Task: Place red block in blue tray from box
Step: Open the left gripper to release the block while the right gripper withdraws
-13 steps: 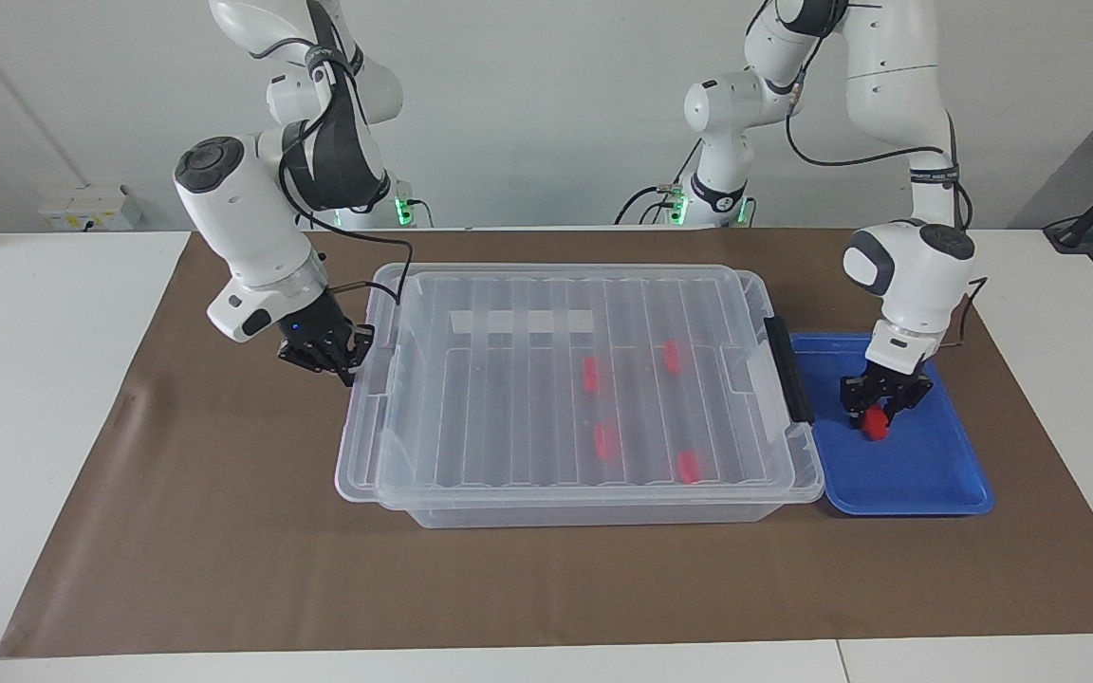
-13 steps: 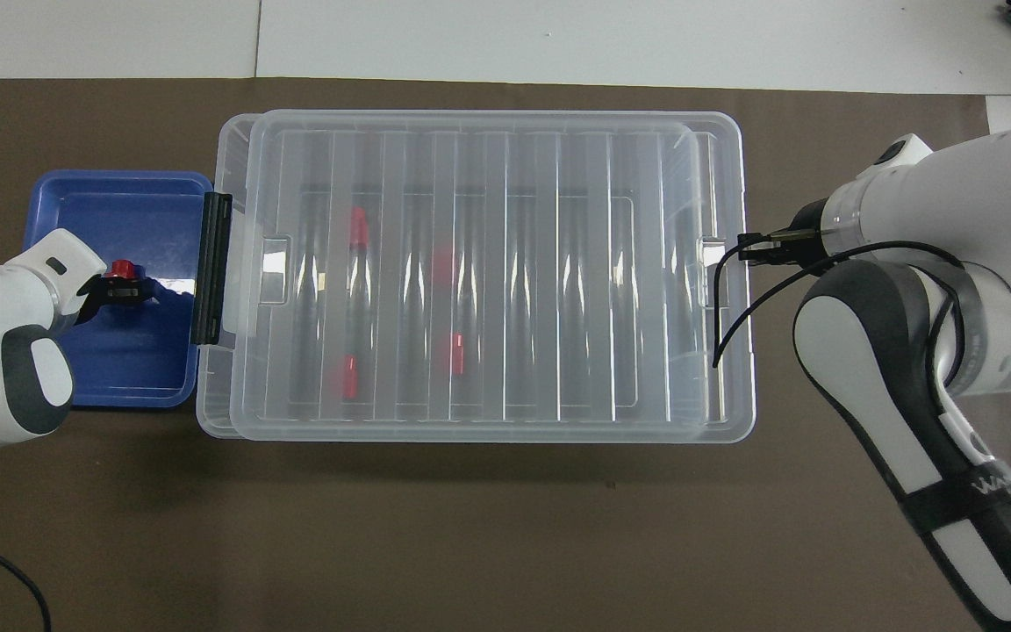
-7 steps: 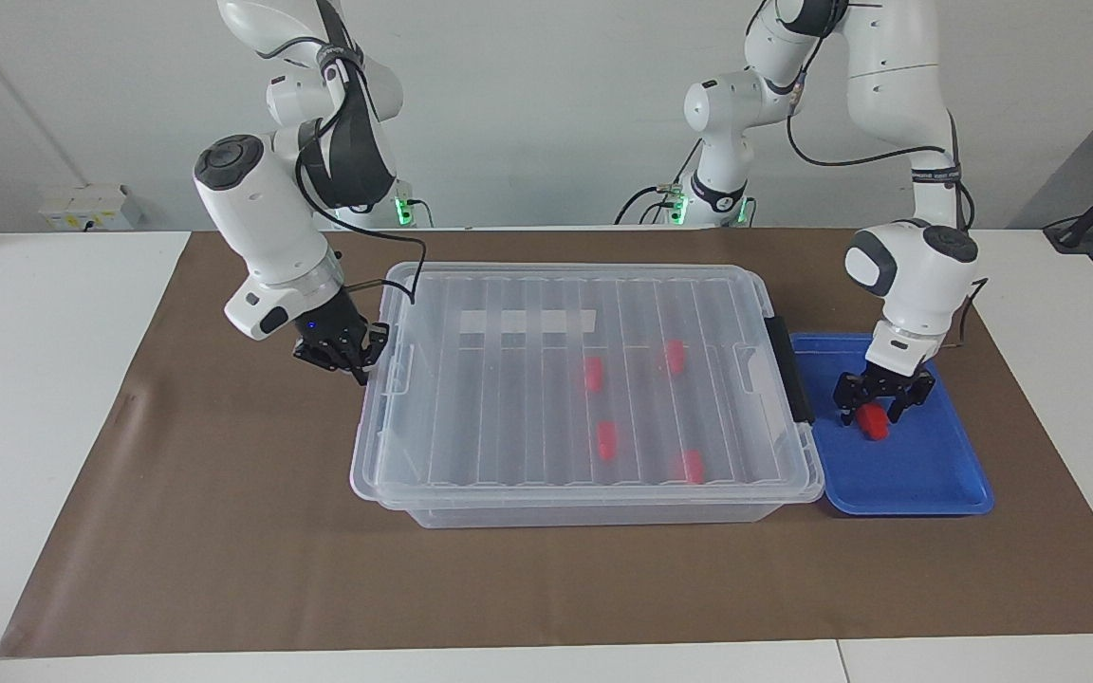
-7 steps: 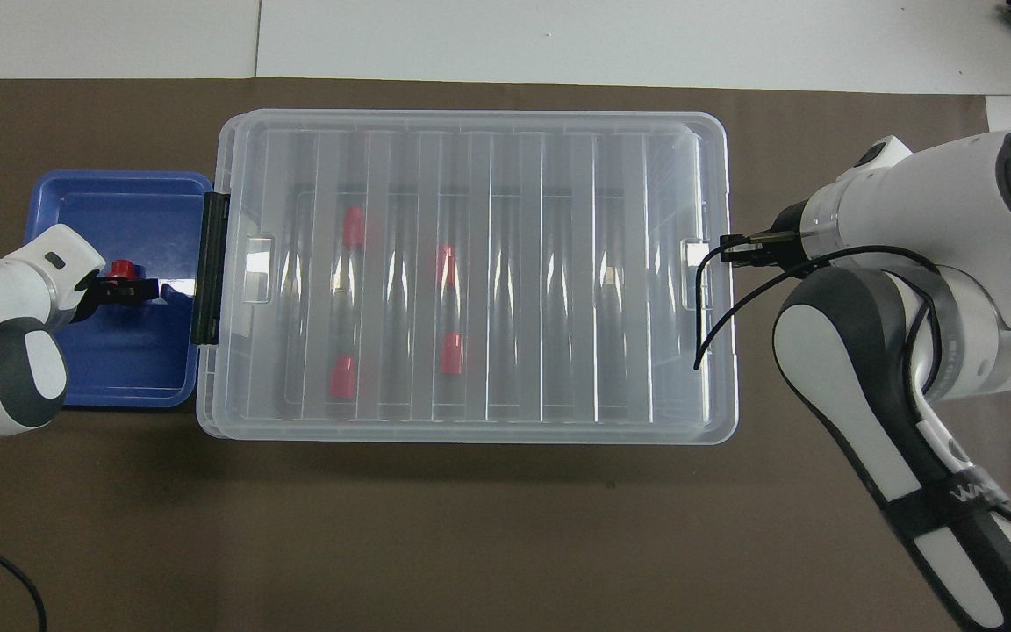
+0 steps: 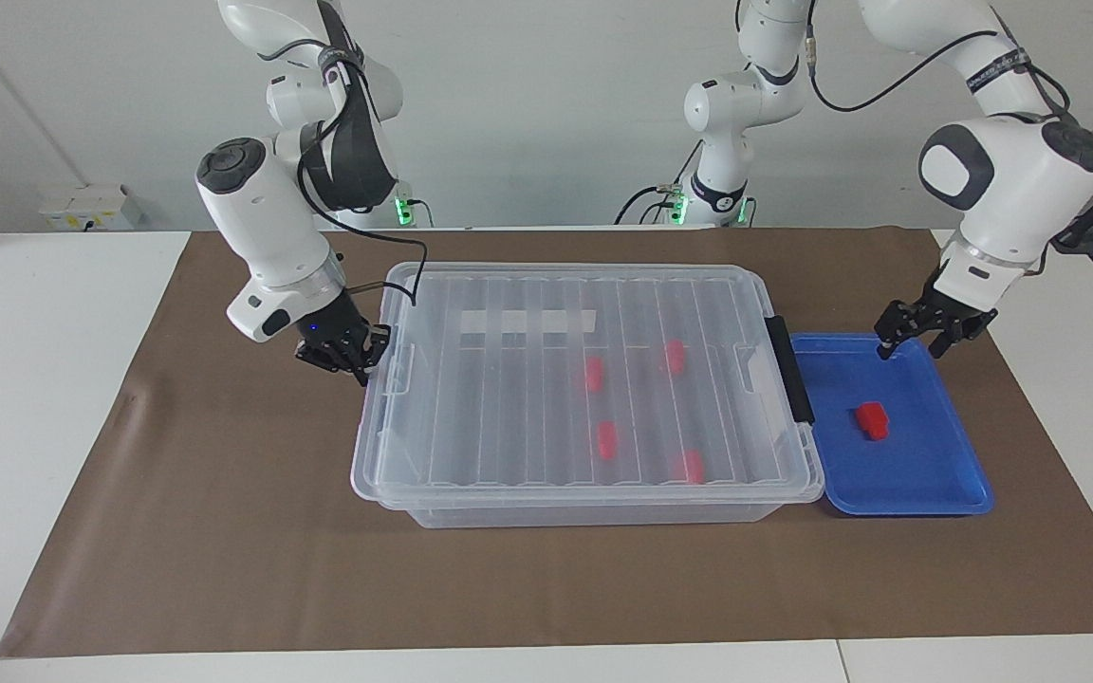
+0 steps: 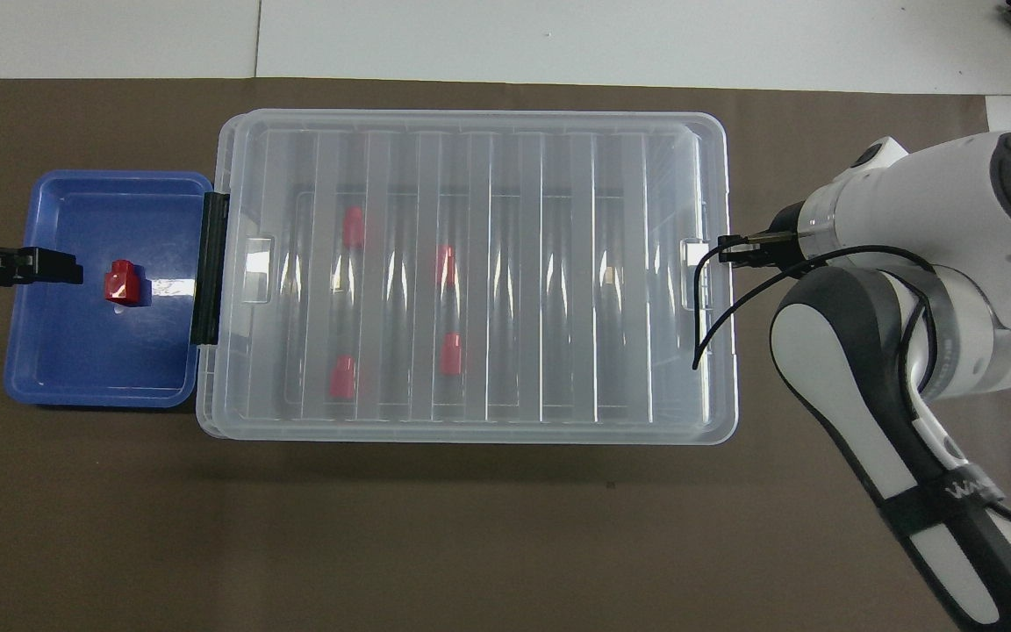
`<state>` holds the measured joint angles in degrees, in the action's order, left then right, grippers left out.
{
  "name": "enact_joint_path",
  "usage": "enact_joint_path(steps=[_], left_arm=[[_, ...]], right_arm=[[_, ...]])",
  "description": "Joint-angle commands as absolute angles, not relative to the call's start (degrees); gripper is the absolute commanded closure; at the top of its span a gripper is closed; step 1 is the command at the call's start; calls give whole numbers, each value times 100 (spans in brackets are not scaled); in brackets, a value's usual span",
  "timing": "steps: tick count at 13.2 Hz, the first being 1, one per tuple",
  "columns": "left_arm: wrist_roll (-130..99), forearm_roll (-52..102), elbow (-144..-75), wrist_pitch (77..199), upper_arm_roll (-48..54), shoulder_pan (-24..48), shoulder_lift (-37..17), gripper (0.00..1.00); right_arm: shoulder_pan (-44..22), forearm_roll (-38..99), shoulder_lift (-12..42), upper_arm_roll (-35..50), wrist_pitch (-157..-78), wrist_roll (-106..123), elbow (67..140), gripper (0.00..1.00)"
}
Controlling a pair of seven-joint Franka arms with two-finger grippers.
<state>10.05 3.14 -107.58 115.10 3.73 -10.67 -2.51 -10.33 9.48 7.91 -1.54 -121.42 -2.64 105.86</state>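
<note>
One red block (image 5: 872, 420) lies loose in the middle of the blue tray (image 5: 926, 484), also seen from overhead (image 6: 122, 283). My left gripper (image 5: 912, 334) is open and empty, raised over the tray. The clear box (image 5: 584, 501) stands beside the tray with its ribbed lid (image 5: 509, 285) on. Several more red blocks (image 5: 607, 439) lie inside it. My right gripper (image 5: 345, 359) is at the lid's end toward the right arm's end of the table, right at the lid's rim (image 6: 706, 263).
A black clip (image 5: 788, 379) runs along the box's end beside the tray (image 6: 93, 369). A white label strip (image 5: 523, 323) shows through the lid. Brown mat (image 5: 224, 531) covers the table around the box. The right arm's cable (image 6: 716, 307) hangs over the lid's end.
My left gripper let go of the red block and rose away from it, leaving it in the tray. The lid, offset a second ago, slid square onto the box with my right gripper.
</note>
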Motion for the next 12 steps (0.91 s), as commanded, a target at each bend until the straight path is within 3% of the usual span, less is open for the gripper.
enact_joint_path(steps=[1, 2, 3, 6, 12], left_arm=[[853, 343, -10661, 10813, 343, -941, 305, 0], [853, 343, -10635, 10602, 343, -914, 499, 0], [853, 343, -10626, 10373, 351, -853, 640, 0], [800, 343, -10565, 9872, 492, -826, 887, 0], [440, 290, -10205, 8835, 589, -826, 1071, 0]], right_arm=[[-1002, 977, 817, -149, -12191, -299, 10539, 100], [-915, 897, 783, -176, -12121, -290, 10512, 84], [-766, 714, 695, -193, -12042, -290, 10494, 1], [-528, -51, 545, -211, -11613, -334, 10118, 0], [-202, -483, 291, -272, -9338, -343, 8878, 0]])
